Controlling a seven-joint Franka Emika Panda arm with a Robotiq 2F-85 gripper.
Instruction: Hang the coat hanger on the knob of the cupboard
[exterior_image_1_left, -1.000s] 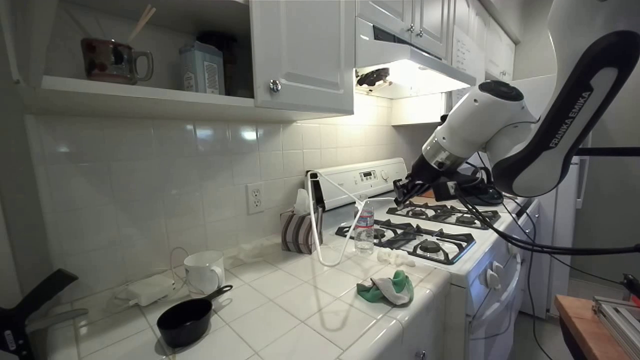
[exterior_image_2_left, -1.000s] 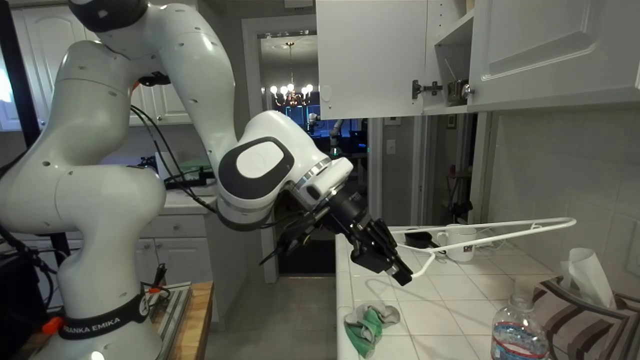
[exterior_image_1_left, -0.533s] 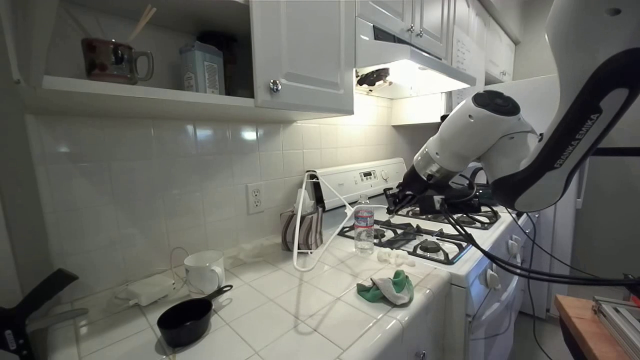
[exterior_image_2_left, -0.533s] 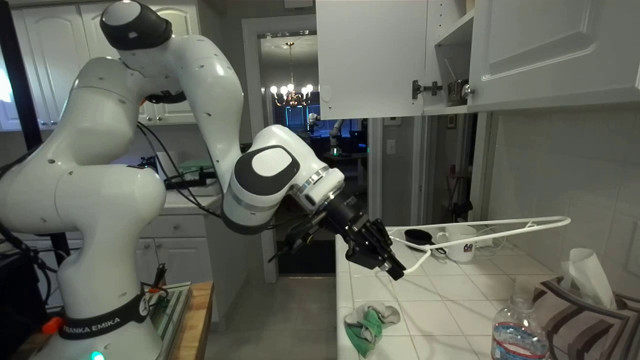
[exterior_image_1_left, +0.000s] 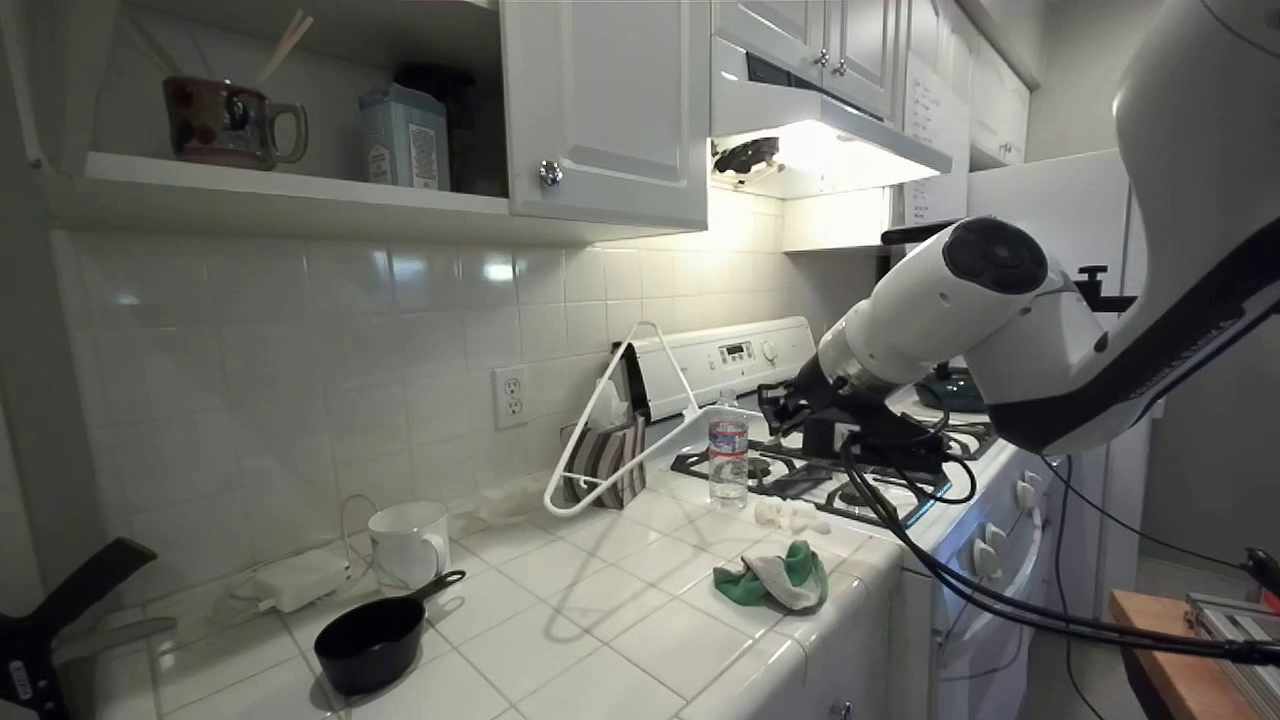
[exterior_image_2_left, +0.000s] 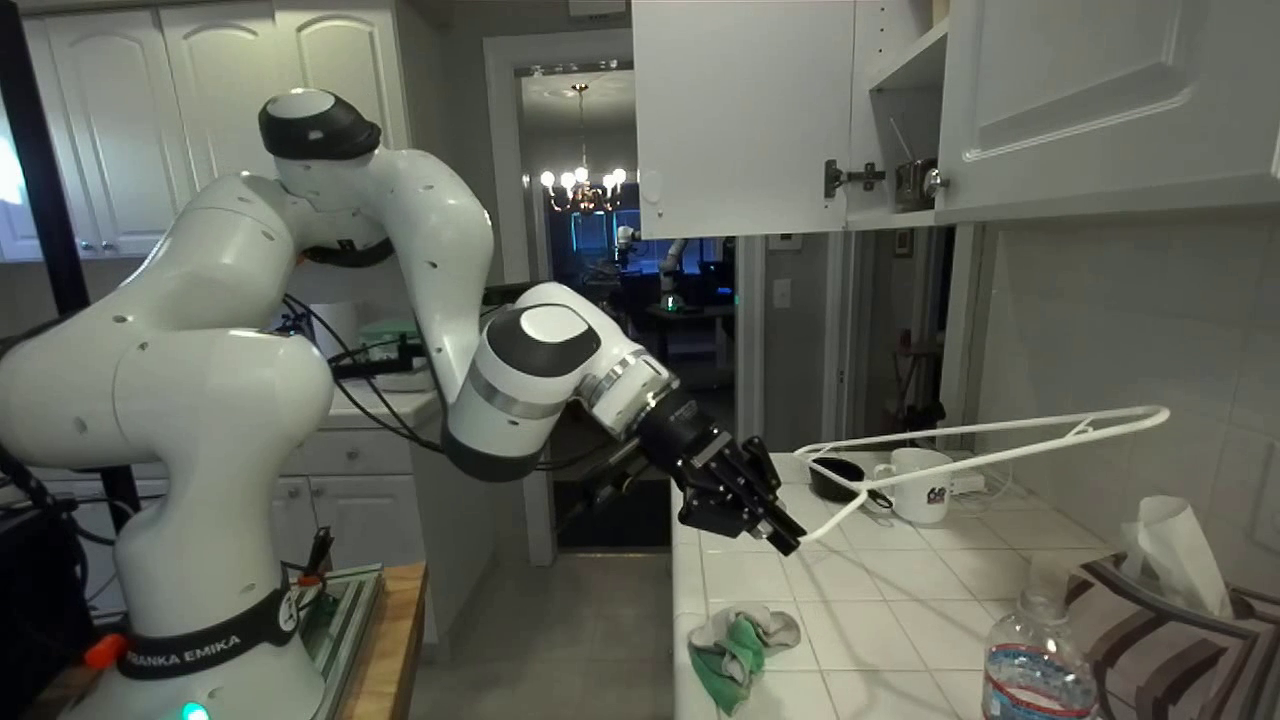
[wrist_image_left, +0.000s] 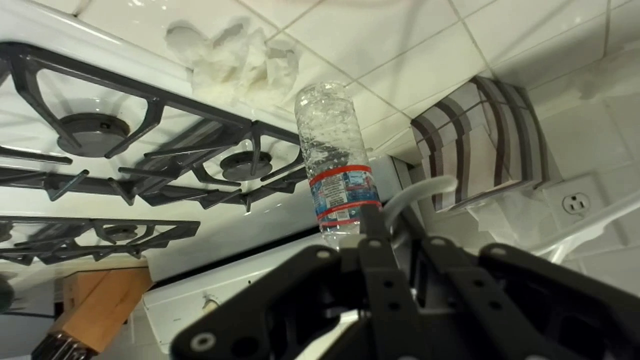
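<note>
My gripper (exterior_image_1_left: 770, 408) is shut on the hook of a white coat hanger (exterior_image_1_left: 692, 411), holding it in the air above the counter. In an exterior view the gripper (exterior_image_2_left: 792, 538) points down toward the counter, and the hanger (exterior_image_2_left: 862, 488) stretches from its tips toward the tiled wall. In the wrist view the white hook (wrist_image_left: 425, 191) passes between the fingertips (wrist_image_left: 389, 220); part of the hanger body shows at the right edge. The round metal knob (exterior_image_1_left: 550, 173) is on the white cupboard door (exterior_image_1_left: 620, 90), above and left of the hanger; it also shows edge-on (exterior_image_2_left: 935, 182).
A water bottle (exterior_image_1_left: 728, 462) and striped tissue box (exterior_image_1_left: 612, 462) stand near the hanger. A stove (exterior_image_1_left: 900, 535) lies beyond. A cloth (exterior_image_1_left: 775, 580), black pan (exterior_image_1_left: 370, 645) and white mug (exterior_image_1_left: 410, 545) are on the counter. An open cupboard door (exterior_image_2_left: 745, 120) hangs overhead.
The arm has bent lower at its elbow, and the gripper has shifted slightly. The held hanger has swung toward the counter's pan side, and its far end has tilted up.
</note>
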